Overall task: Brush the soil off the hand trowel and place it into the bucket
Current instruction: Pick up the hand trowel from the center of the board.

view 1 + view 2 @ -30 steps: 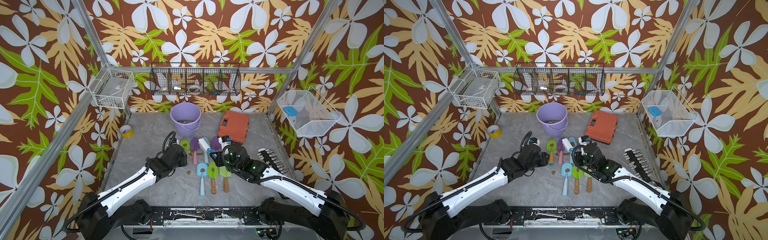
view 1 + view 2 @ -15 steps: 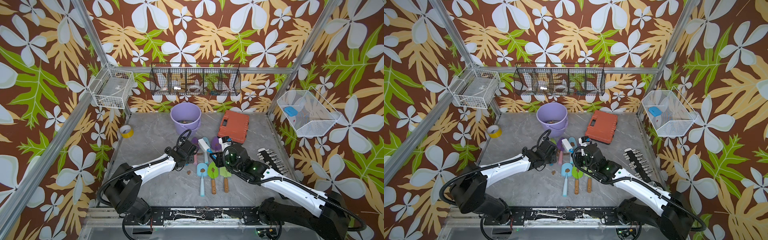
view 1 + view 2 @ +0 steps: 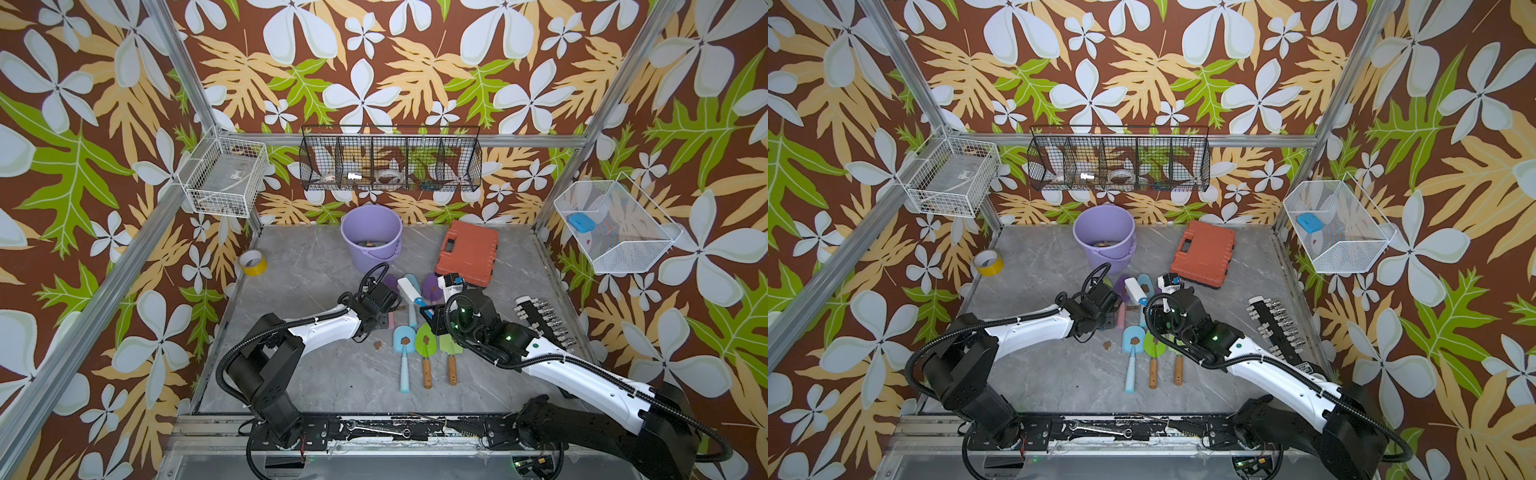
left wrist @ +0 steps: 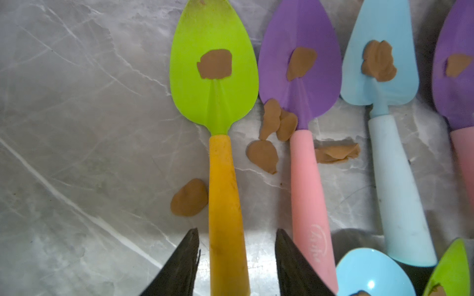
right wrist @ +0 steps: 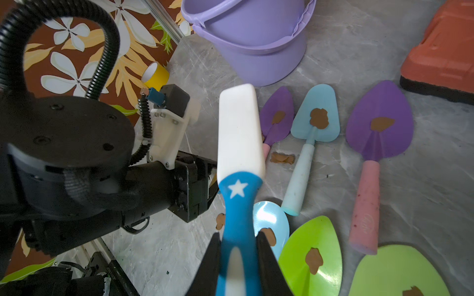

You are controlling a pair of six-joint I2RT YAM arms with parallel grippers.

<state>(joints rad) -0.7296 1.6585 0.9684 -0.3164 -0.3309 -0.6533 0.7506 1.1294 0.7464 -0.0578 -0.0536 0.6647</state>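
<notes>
Enclosure: walls (image 3: 374,62) are papered brown with white flowers and green and tan leaves, with aluminium posts (image 3: 181,66) at the corners. The floor is a grey marble-look table (image 3: 316,374), flat and matt.

Left wall: a white wire basket (image 3: 224,176) hangs on the frame. Below it a yellow tape roll (image 3: 252,262) lies on the table near the left edge.

Left gripper (image 4: 237,232): the jaws are partly apart and straddle the yellow handle of the green trowel (image 4: 213,102), with a gap on each side and no contact. The trowel lies flat on the table, just in front of the bucket. One blob of soil (image 4: 215,64) sits on its blade. Loose blobs (image 4: 189,197) lie on the table beside the handle.

Centre back: the bucket (image 3: 371,237) stands upright near the back wall with its handle down. Something brown lies in the bottom; I cannot tell what. Above it a black wire rack (image 3: 390,164) hangs on the back wall.

Beside the green trowel lie a purple trowel (image 4: 307,38) and a pale blue trowel (image 4: 379,25), each with a blob. In the nearer row are a blue trowel (image 3: 404,365) and two wood-handled trowels (image 3: 428,348).

Right gripper (image 5: 238,235): clamped on the blue handle of the brush (image 5: 238,128), whose white head is raised above the trowels.

Right side: an orange case (image 3: 467,253) lies flat on the table and a socket rail (image 3: 544,320) lies along the right edge. A white mesh basket (image 3: 615,228) hangs on the right wall.
</notes>
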